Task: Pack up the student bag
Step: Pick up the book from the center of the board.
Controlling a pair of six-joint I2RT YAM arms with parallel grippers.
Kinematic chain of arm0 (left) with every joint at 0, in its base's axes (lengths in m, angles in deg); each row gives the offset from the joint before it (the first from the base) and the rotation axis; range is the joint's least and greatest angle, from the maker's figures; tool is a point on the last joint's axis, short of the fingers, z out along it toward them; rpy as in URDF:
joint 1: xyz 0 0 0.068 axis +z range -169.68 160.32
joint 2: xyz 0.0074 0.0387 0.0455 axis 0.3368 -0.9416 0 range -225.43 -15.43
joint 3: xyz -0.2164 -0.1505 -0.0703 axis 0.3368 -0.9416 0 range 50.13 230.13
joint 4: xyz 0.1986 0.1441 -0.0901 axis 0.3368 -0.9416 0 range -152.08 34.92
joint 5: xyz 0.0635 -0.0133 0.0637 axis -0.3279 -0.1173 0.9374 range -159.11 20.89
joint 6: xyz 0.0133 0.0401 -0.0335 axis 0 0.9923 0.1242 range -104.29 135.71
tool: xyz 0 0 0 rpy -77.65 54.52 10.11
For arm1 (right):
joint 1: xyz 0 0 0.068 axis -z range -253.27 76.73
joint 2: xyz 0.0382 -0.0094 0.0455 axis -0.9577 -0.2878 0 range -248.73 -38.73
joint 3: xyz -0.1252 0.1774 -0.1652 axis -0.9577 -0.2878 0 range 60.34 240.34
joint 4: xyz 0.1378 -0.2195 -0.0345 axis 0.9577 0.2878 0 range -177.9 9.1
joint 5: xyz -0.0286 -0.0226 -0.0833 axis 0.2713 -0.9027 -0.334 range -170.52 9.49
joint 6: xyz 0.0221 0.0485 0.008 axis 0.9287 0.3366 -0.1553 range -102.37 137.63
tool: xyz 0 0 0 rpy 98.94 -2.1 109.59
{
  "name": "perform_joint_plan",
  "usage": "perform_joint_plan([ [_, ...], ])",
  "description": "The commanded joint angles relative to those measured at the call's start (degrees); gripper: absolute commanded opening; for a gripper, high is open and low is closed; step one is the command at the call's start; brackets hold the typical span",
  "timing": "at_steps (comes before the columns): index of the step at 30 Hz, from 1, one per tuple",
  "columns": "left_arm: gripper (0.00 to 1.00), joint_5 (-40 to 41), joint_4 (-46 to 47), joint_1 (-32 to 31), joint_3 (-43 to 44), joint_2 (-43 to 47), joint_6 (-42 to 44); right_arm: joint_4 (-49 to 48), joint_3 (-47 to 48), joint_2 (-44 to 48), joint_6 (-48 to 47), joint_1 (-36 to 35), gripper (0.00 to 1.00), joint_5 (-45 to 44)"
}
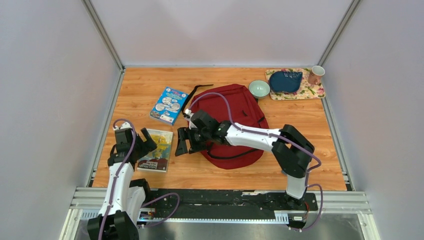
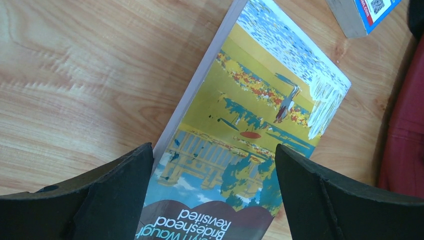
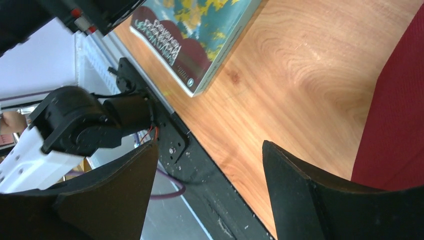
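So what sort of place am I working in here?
Probably a lab test cell, not a real room: plain white panels box in a wooden tabletop, a black mounting rail lines its near edge, and the student bag lies staged as a prop.

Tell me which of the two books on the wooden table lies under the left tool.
The yellow paperback book with a painted landscape cover, framed by the left tool. The blue paperback book lies farther back on the table.
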Motion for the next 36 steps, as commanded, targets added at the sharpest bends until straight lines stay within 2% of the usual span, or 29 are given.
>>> perform_joint_plan([
  [1,0.98,-3.4,-0.4,0.5,-0.9,-0.9,1.3,1.5,6.3,-5.2,1.5,-0.2,0.8,0.2],
  [5,0.98,-8.6,0.3,0.5,-1.4,-2.6,1.5,2.7,9.9,-10.0,2.5,-0.3,0.8,-1.1],
  [13,0.91,-18.3,0.4,0.5,-3.0,-1.2,1.2,3.4,13.9,-16.4,3.8,-0.2,0.81,-4.7],
  [19,0.82,-21.5,1.7,0.5,-3.3,-1.4,0.7,3.9,16.8,-20.6,3.9,0.1,0.81,-4.2],
  [22,0.72,-24.8,3.8,0.5,-4.3,-1.3,-0.3,3.6,17.2,-21.8,3.9,0.2,0.8,-3.3],
  [26,0.56,-30.7,7.6,0.5,-6.1,-0.6,-3.1,1.8,15.5,-21.6,4.0,0.2,0.71,-1.9],
  [34,0.38,-31.9,8.7,0.5,-5.6,2.0,-5.3,0.1,13.9,-20.8,4.2,0.2,0.65,-1.7],
  [35,0.2,-31.9,8.4,0.5,-5.1,2.0,-5.0,0.2,13.8,-20.7,4.1,0.3,0.65,-1.7],
  [36,0.13,-31.5,8.0,0.4,-4.8,2.1,-4.7,0.1,13.7,-20.4,4.1,0.4,0.65,-1.8],
])
